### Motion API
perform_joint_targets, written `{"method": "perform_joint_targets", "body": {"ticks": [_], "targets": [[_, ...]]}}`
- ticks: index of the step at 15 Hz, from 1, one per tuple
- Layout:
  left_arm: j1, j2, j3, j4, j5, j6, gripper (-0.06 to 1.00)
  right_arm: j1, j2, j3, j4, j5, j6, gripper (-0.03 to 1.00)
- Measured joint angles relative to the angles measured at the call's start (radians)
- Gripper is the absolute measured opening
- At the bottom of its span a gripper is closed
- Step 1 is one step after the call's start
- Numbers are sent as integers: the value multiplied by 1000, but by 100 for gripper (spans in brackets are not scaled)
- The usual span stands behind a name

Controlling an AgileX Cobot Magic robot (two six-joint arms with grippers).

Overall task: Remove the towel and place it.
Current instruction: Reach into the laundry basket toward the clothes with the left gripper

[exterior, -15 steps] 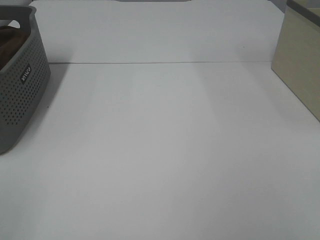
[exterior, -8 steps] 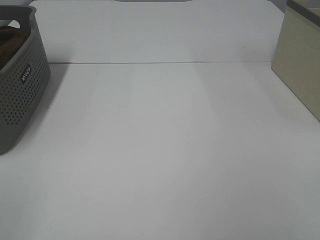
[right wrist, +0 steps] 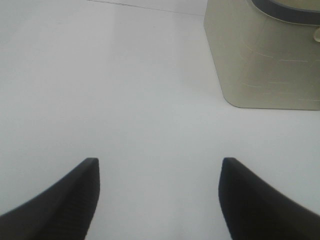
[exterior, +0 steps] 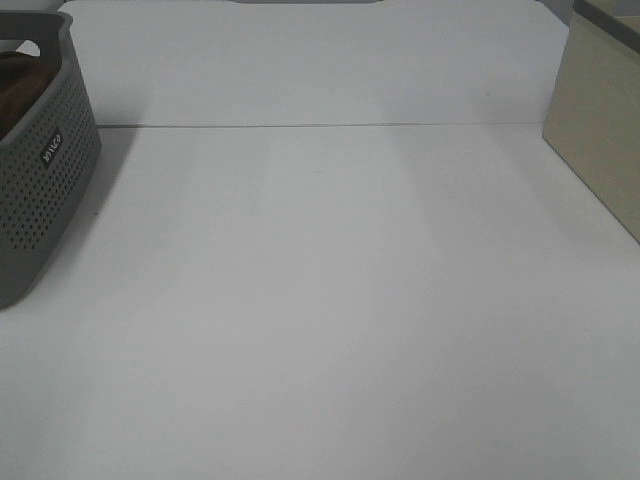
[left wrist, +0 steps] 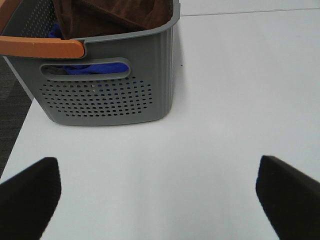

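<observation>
The dark reddish-brown towel (left wrist: 112, 15) lies bunched inside a grey perforated basket (left wrist: 107, 95); a sliver of the towel (exterior: 18, 85) shows over the basket's rim (exterior: 60, 120) at the far left of the exterior high view. My left gripper (left wrist: 157, 192) is open above the white table, short of the basket, with nothing between its fingers. My right gripper (right wrist: 160, 192) is open over bare table near a beige bin (right wrist: 265, 55). Neither arm appears in the exterior high view.
Blue cloth (left wrist: 82, 68) shows through the basket's handle slot. An orange handle (left wrist: 40, 47) crosses the basket's rim. The beige bin (exterior: 600, 120) stands at the table's right edge. A seam (exterior: 320, 125) runs across the white table.
</observation>
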Motion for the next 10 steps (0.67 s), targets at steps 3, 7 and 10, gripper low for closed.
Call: {"method": "perform_joint_targets", "body": {"ticks": [3,7,10], "targets": [[0,0,0,0,0,0,99,0,0,0,0,0,0,66],[0,0,0,0,0,0,99,0,0,0,0,0,0,66],[0,0,0,0,0,1,99,0,0,0,0,0,0,66]]}}
